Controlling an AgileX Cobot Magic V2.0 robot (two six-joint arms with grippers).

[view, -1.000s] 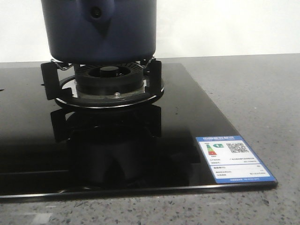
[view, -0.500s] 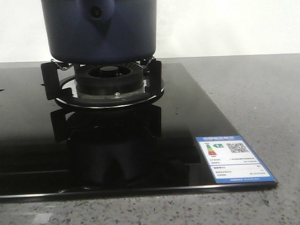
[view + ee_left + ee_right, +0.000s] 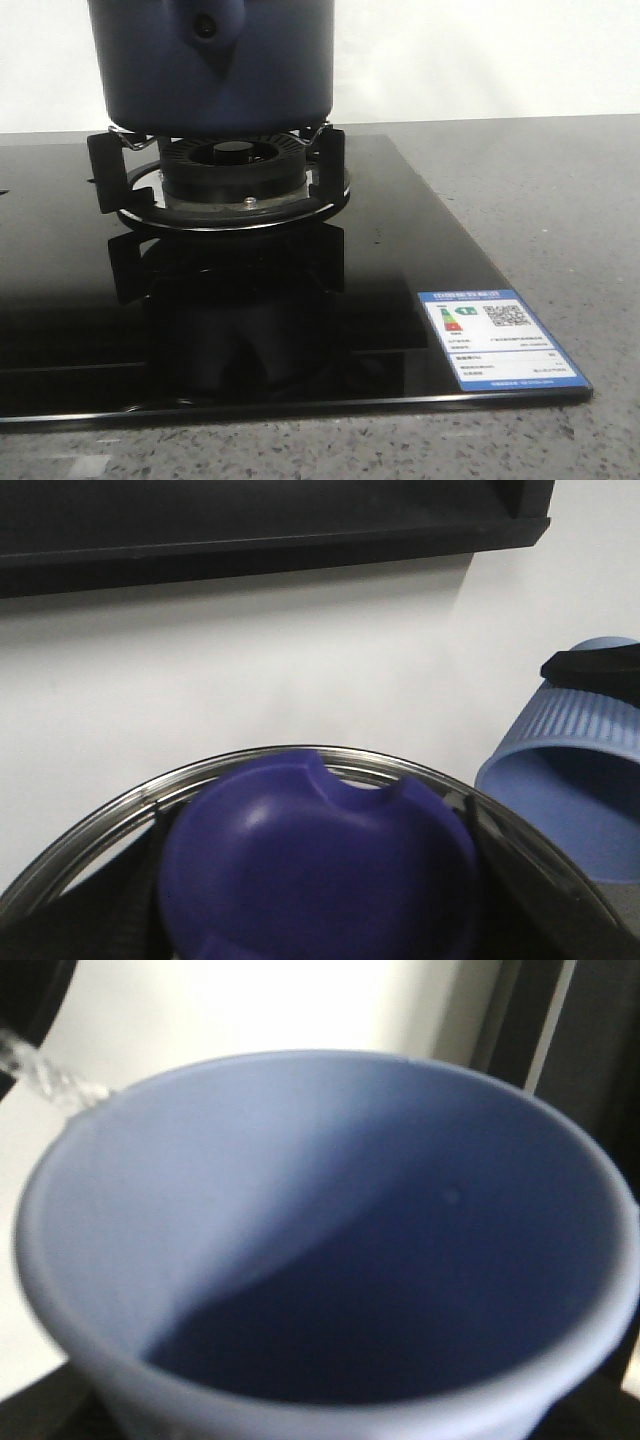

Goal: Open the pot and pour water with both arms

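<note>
The dark navy pot (image 3: 215, 65) stands on the burner's supports; its top is cut off in the front view. In the left wrist view a dark blue lid knob (image 3: 310, 860) on a glass lid with a metal rim (image 3: 100, 815) fills the foreground. My left gripper (image 3: 318, 890) is shut on the knob, a black finger (image 3: 140, 890) on each side. The light blue ribbed cup (image 3: 570, 780) is beside the lid, a black gripper part (image 3: 592, 668) on its side. In the right wrist view the cup's inside (image 3: 330, 1260) fills the frame, held by my right gripper (image 3: 320, 1425).
The burner (image 3: 232, 175) with its black pot supports (image 3: 105, 170) sits on a glossy black glass hob (image 3: 400, 250) with a blue-edged label (image 3: 500, 340) at its front right corner. Grey speckled countertop (image 3: 560, 200) lies to the right. A white wall (image 3: 250, 660) and dark shelf (image 3: 270, 520) are behind.
</note>
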